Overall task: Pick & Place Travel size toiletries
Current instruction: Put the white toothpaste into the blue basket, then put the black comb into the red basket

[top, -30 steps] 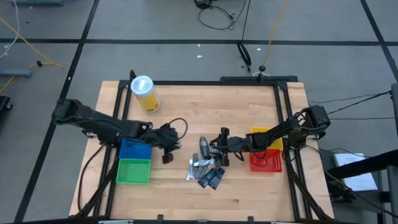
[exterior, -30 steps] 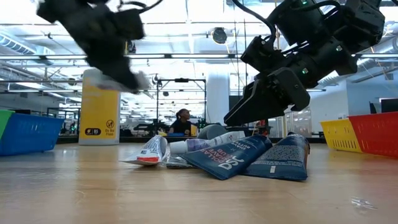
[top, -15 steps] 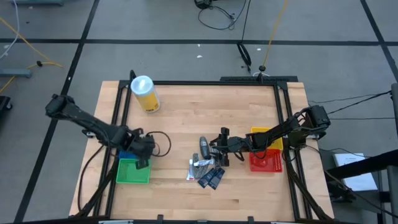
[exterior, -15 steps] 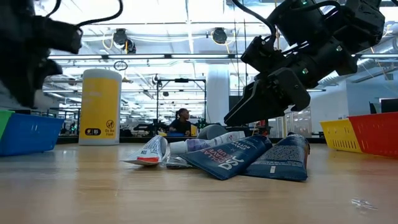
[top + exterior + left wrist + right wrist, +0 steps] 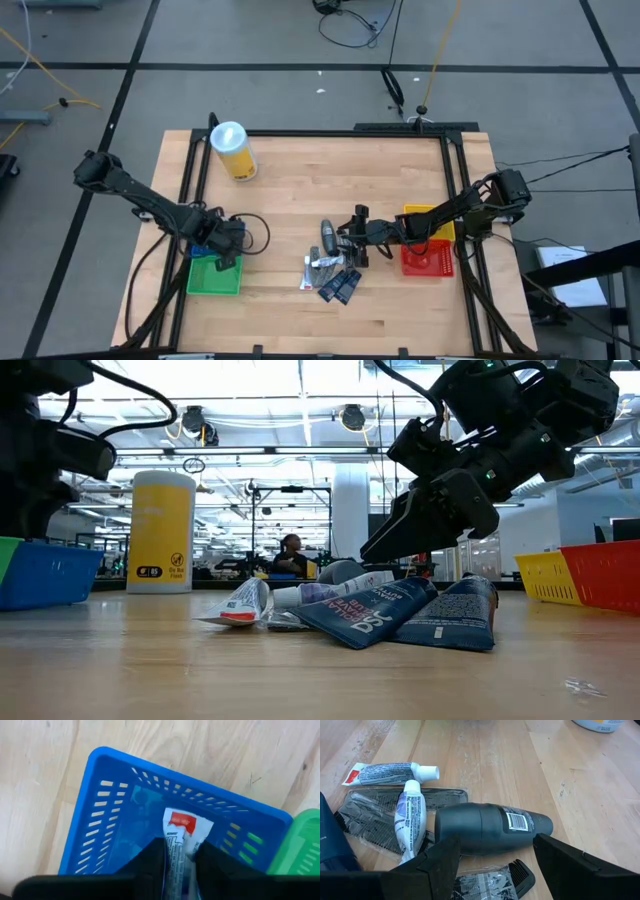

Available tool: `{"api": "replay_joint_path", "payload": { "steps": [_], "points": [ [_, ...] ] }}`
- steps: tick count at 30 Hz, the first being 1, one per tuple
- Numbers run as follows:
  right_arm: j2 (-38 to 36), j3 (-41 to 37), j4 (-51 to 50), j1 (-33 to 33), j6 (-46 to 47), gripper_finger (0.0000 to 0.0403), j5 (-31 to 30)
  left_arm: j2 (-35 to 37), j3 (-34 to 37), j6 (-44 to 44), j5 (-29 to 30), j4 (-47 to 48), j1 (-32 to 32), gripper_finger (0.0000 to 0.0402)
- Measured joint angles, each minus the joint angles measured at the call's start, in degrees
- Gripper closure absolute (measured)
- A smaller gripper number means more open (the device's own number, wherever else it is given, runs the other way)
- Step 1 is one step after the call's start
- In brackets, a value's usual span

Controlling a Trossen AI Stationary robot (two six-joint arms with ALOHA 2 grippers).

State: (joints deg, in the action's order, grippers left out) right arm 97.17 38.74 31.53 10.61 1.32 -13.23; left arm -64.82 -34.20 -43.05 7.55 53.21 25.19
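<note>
My left gripper is over the blue bin, at the table's left, shut on a small white tube. The remaining toiletries lie in a pile at the table's middle: two white tubes, a dark grey oval piece, packeted combs and dark blue packets. My right gripper hangs open just above the pile, both fingertips short of the oval piece, not touching it. My left gripper pinches the white tube between its two fingers, which lie along the tube's length. The tube's flat red-marked end sticks out past the fingertips over the inside of the blue bin. More of the tube shows between the fingers.
A green bin sits right beside the blue one on its near side. Red and yellow bins stand at the table's right, under the right arm. A big yellow cylinder with a white lid stands near the far left corner.
My left gripper has carried the white tube from near the table's middle toward the left edge and now stands over the blue bin, still shut on it. Most of that travel came in the first half second.
</note>
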Motion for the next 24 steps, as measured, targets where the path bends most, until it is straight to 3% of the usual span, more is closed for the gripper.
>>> {"api": "replay_joint_path", "payload": {
  "steps": [7, 11, 17, 24],
  "points": [
    [0.0, 0.0, 0.3, 0.0, -0.1, 0.0161, 0.0, 0.0, -0.9, -0.7, -0.8, 0.3, -2.3, 0.0184],
    [0.0, 0.0, 0.8, 0.0, -0.2, 0.0161, 0.0, 0.0, -3.2, 1.1, 0.9, -3.9, -3.5, 0.0144],
    [0.0, 0.1, 0.5, 0.0, -0.5, 0.0161, 0.0, 0.0, -3.2, 17.2, 10.1, -30.0, -3.4, 0.0135],
    [-5.4, 0.2, -12.2, 1.5, 1.3, 0.0161, -0.2, -5.5, -2.8, 33.5, 12.1, -56.6, -4.4, 0.0135]
  ]
}}
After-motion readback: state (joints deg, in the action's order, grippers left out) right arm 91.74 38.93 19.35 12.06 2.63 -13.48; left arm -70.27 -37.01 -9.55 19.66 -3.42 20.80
